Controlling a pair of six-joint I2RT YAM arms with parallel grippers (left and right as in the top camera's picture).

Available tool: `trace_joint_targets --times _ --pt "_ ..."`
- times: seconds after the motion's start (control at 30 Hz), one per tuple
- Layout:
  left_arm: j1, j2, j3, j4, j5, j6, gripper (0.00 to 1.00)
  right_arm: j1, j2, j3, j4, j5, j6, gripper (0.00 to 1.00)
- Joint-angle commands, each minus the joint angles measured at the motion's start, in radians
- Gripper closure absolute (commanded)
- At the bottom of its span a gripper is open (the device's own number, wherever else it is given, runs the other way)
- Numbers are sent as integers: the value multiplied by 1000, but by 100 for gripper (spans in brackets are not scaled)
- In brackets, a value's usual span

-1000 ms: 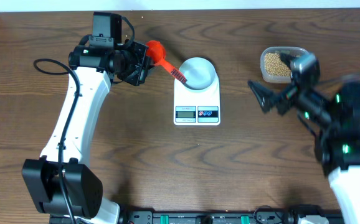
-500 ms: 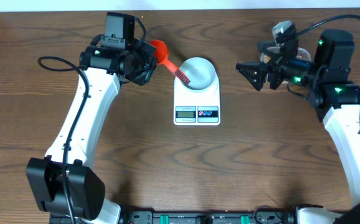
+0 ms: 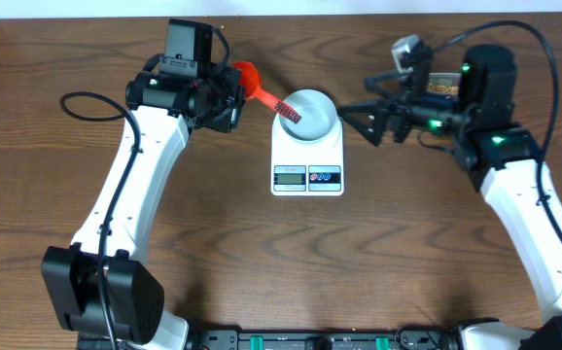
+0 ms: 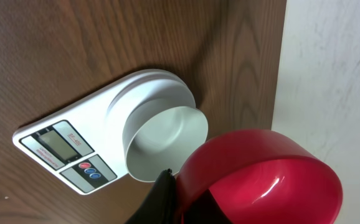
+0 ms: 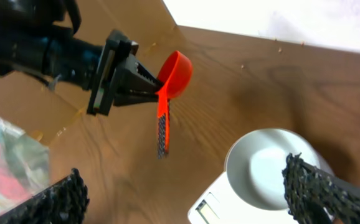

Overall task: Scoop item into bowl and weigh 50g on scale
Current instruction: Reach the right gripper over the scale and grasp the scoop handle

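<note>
The pale bowl (image 3: 310, 112) stands empty on the white scale (image 3: 307, 173). My left gripper (image 3: 232, 89) is shut on a red scoop (image 3: 246, 75), held up left of the bowl with its handle reaching over the rim. In the left wrist view the scoop (image 4: 261, 180) looks empty, beside the bowl (image 4: 164, 140) and scale (image 4: 61, 149). My right gripper (image 3: 361, 122) is open and empty, just right of the bowl. Its view shows the scoop (image 5: 174, 65), bowl (image 5: 264, 168) and open fingers (image 5: 192, 196). The beans (image 3: 444, 86) barely show behind the right arm.
The clear tub (image 3: 448, 78) holding the beans sits at the back right, mostly hidden by the right arm. A white wall edge (image 4: 329, 74) runs along the table's far side. Black cables loop off both arms.
The right arm has swung down and left, from the back right to just beside the bowl, its gripper open throughout. The left arm has shifted slightly, still holding the scoop.
</note>
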Motion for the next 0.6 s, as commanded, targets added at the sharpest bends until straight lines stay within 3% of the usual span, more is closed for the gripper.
trace_joint_targets --times 0.0,0.13,0.3,0.57 --pt "-2 -3 14 3 -14 -43 93 47 -1 21 35 168 315 1" --pt "-9 -3 14 3 -13 -67 92 80 -1 21 102 203 450 1" --pt "-43 -3 14 2 -2 -110 93 127 1 20 114 308 480 19" --pt "-111 -3 14 3 51 -185 93 160 3 20 94 308 478 29"
